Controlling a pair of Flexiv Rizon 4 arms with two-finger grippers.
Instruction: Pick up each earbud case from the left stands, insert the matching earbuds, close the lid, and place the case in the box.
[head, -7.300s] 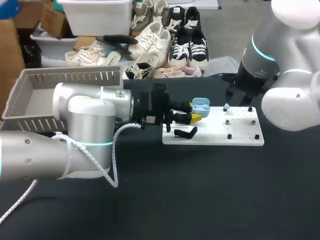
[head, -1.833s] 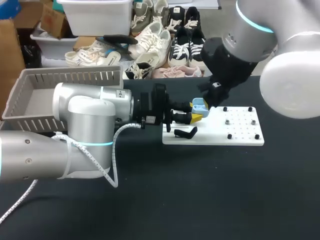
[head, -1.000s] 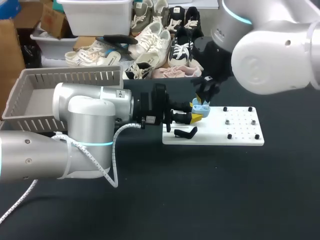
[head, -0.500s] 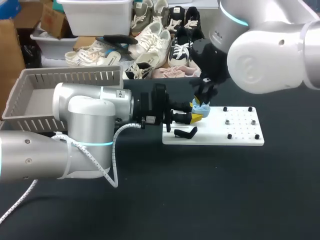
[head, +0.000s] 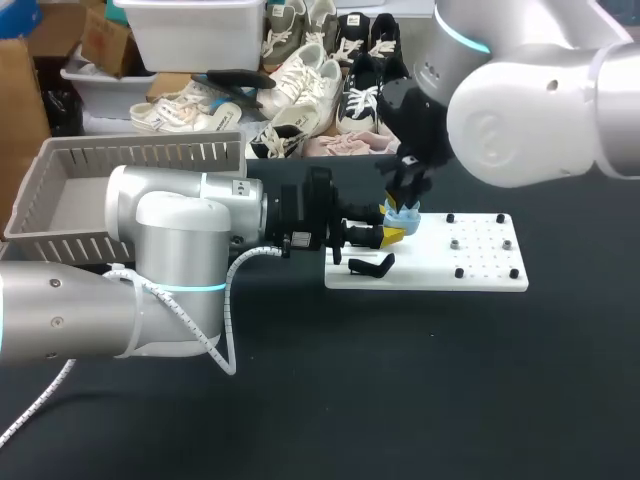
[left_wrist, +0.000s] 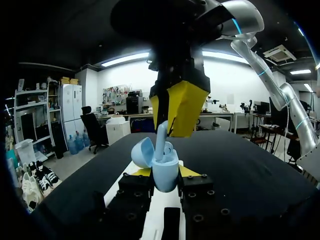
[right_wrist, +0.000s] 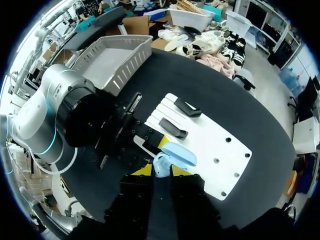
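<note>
- Your left jaws pinch the open earbud case (left_wrist: 166, 177), steadying it for loading.
- Your right jaws pinch an earbud (left_wrist: 160, 142) (stem up) at its socket.

Even overhead light fills the head view. The matte black counter (head: 420, 400) swallows it and shows almost no shadow, while the white board (head: 485, 268) glares. The right arm (head: 540, 90), entering at 1 o'clock, carries bright highlights. In the left wrist view that arm looms dark and backlit; the pale case (left_wrist: 165, 172) and earbud (left_wrist: 161, 140) under it catch light.
</note>
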